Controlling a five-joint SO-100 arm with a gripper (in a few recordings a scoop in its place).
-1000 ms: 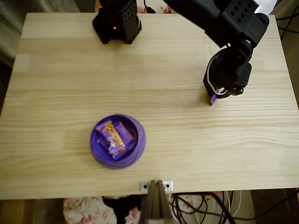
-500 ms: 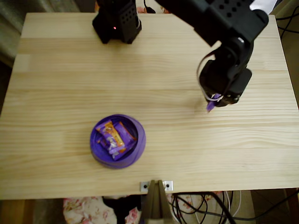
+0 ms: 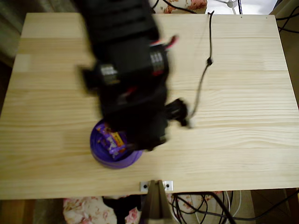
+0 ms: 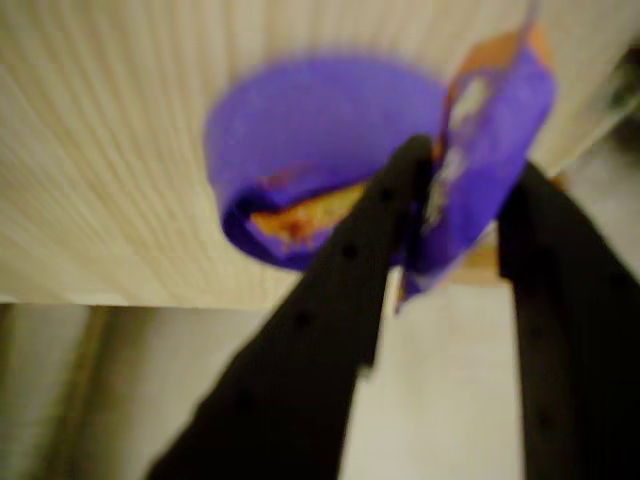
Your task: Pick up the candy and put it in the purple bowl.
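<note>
Gripping the candy (image 4: pixel 485 150) between its two black fingers (image 4: pixel 350 260), the claw (image 4: pixel 465 195) is hanging over the near part of the table (image 3: pixel 243 140). The fingers are nearly closed, with just the shiny purple wrapper pinched between them. The candy is standing up on its edge in the pinch, and a thin orange line is showing along its top.

Just below the claw, the purple bowl (image 4: pixel 300 130) is sitting close to the near edge of the table, a bit to the left. In the overhead view the black arm (image 3: pixel 128 70) is covering the right side of the bowl (image 3: pixel 100 154). Some other candies (image 3: pixel 112 140) are already lying inside it, purple and orange ones. Everything looks blurry, so I think the arm is moving fast.

I think the carrying is almost over and the dropping is coming next. To do it well, the claw should be right above the middle of the bowl before it lets go. It should slow down first, so the candy is not flying past the rim. Then the fingers should open wide, because the wrapper could stick to one finger.

Farther back, the table is plain pale wood, and a thin black cable (image 3: pixel 205 60) is hanging across it on the right.
</note>
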